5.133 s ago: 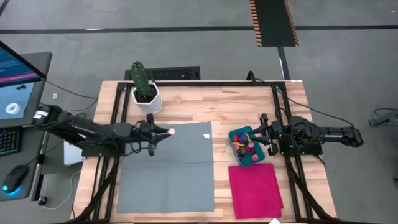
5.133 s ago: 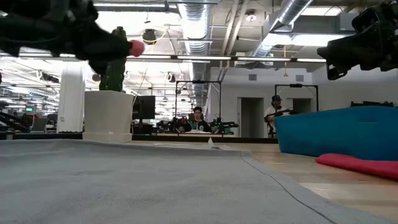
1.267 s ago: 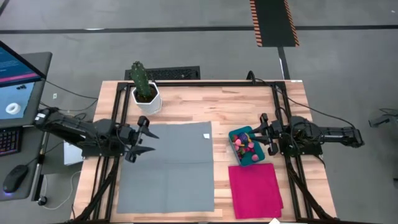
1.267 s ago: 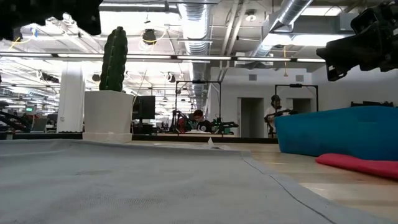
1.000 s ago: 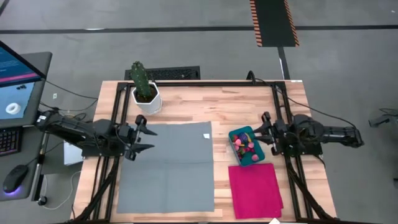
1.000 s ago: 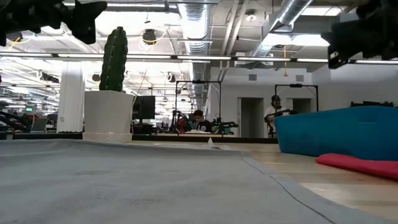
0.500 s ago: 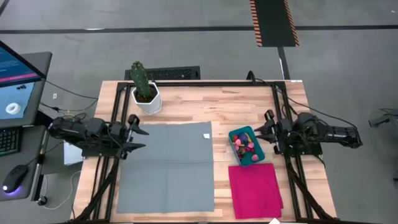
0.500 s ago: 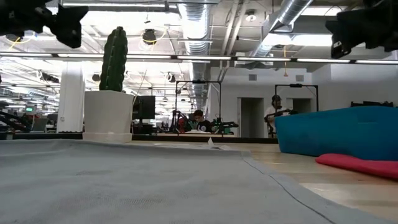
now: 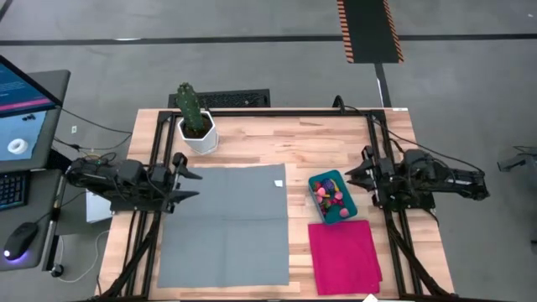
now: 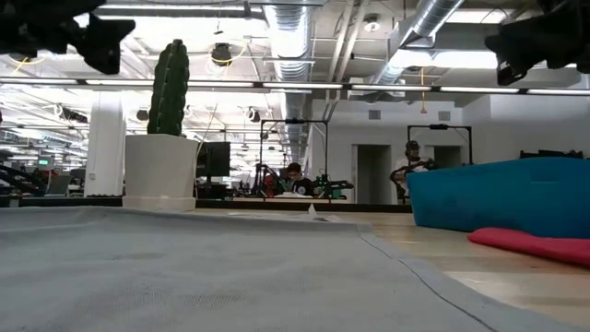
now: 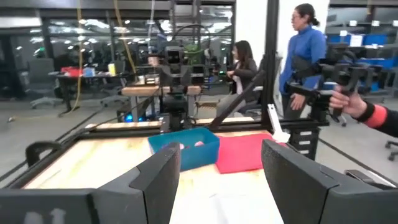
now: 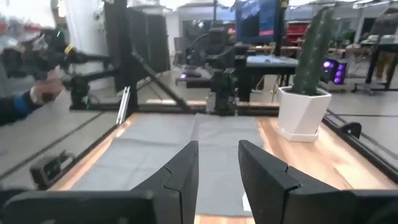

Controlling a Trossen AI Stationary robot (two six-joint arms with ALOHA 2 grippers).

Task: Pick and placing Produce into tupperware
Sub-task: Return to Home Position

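The teal tupperware (image 9: 341,218) stands on the wooden table right of centre. Small red, pink and yellow produce (image 9: 334,196) lies inside it. My left gripper (image 9: 188,178) hovers open at the table's left edge, over the left border of the grey cloth (image 9: 225,226), with nothing between its fingers (image 11: 155,180). My right gripper (image 9: 352,174) hovers open at the table's right edge, just right of the tupperware, also with nothing between its fingers (image 12: 184,174). In the low view the tupperware (image 10: 502,194) shows only its side, so the produce is hidden there.
A magenta cloth (image 9: 345,256) lies just in front of the tupperware. A green cactus in a white pot (image 9: 195,122) stands at the far left corner of the grey cloth. Black frame rails (image 9: 155,143) run along the table's edges. People stand in the room beyond (image 11: 305,50).
My left gripper has drawn back toward the table's left edge, and is now open without the pink piece it held. My right gripper has pulled back a little toward the right edge and risen slightly. The tupperware has not moved.
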